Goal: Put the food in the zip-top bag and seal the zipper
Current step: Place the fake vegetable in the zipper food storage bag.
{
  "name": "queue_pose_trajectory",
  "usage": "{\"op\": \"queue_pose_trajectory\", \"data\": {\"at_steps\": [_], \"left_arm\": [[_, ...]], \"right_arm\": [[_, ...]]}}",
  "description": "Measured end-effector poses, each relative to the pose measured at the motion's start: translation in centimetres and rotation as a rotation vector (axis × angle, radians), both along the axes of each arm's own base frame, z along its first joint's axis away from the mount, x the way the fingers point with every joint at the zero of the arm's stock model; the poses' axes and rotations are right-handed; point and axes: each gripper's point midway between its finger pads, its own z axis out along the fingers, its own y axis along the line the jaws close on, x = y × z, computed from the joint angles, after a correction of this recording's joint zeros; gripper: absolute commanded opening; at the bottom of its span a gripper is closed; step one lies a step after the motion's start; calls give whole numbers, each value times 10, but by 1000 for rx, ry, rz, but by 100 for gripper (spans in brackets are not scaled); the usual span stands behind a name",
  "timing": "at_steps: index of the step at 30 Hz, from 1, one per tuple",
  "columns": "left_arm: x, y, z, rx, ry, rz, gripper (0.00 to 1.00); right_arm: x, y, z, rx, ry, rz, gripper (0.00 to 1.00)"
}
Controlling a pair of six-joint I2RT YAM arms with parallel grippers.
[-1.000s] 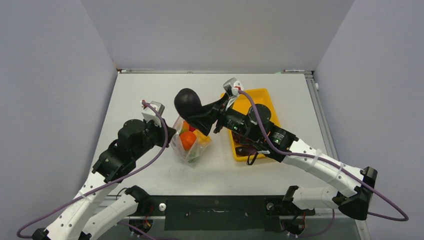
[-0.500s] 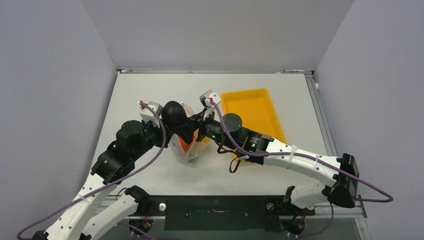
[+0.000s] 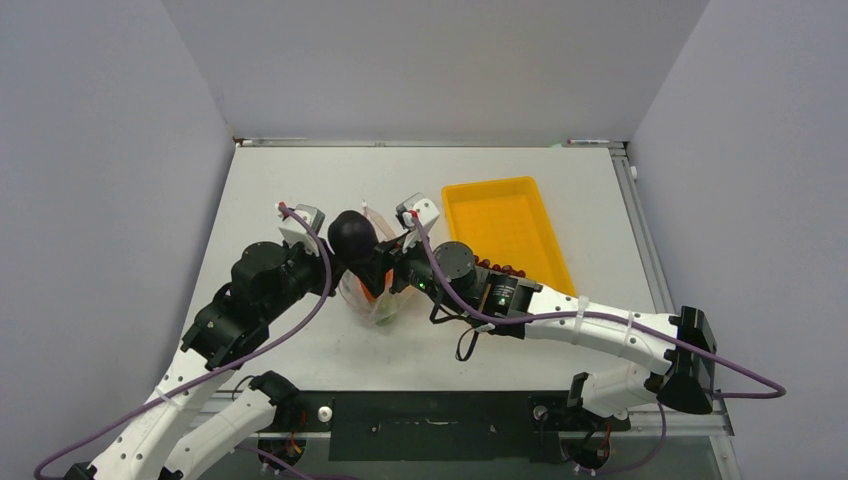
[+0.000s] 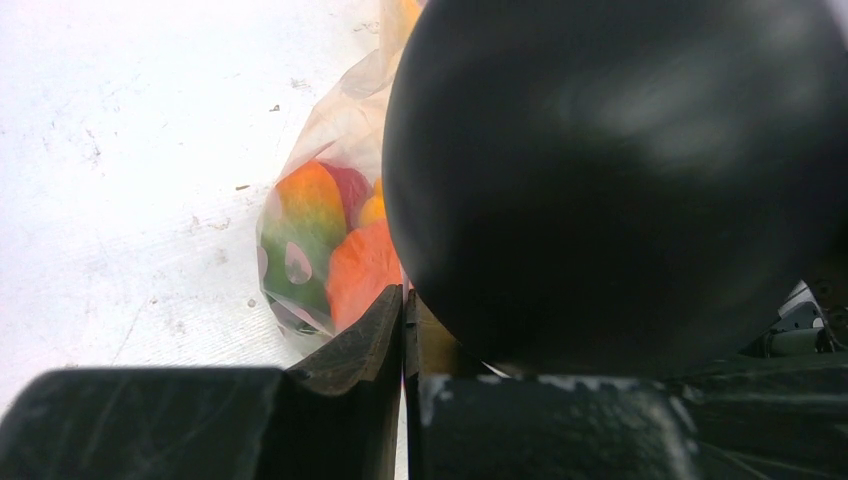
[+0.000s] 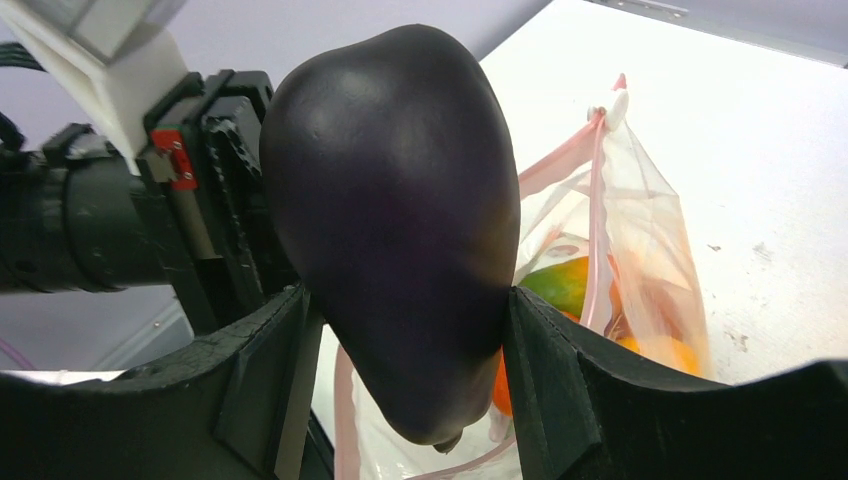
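Note:
The dark purple eggplant [image 3: 352, 234] [image 5: 400, 190] hangs over the open mouth of the clear zip-top bag [image 3: 383, 305] [image 5: 640, 250], stem end down. My right gripper [image 3: 370, 258] [image 5: 410, 370] is shut on its narrow half, a finger [image 5: 555, 385] on each side. Orange and green food [image 4: 320, 245] lies inside the bag. The pinkish-red zipper [image 5: 597, 215] runs along the mouth edge. My left gripper [image 3: 338, 263] [image 4: 403, 315] is shut on the bag's near mouth edge and holds it up. The eggplant [image 4: 610, 180] fills much of the right half of the left wrist view.
The yellow tray [image 3: 505, 215] stands right of the bag, with a dark red grape cluster [image 3: 497, 268] at its near end beside my right arm. Grey walls close in the table on three sides.
My right arm has swung left from the yellow tray, carrying the eggplant to just above the bag's mouth and down a little. The left gripper has kept its hold on the bag.

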Motion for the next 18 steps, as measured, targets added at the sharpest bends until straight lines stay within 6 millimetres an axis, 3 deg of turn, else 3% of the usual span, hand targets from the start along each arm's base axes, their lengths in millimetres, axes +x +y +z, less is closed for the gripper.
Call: {"op": "queue_pose_trajectory", "data": {"at_steps": [13, 18], "left_arm": [[2, 1, -1, 3, 4, 7, 0], [3, 1, -3, 6, 10, 10, 0]], "right_arm": [[2, -13, -38, -126, -11, -73, 25], [3, -20, -52, -168, -15, -94, 40]]}}
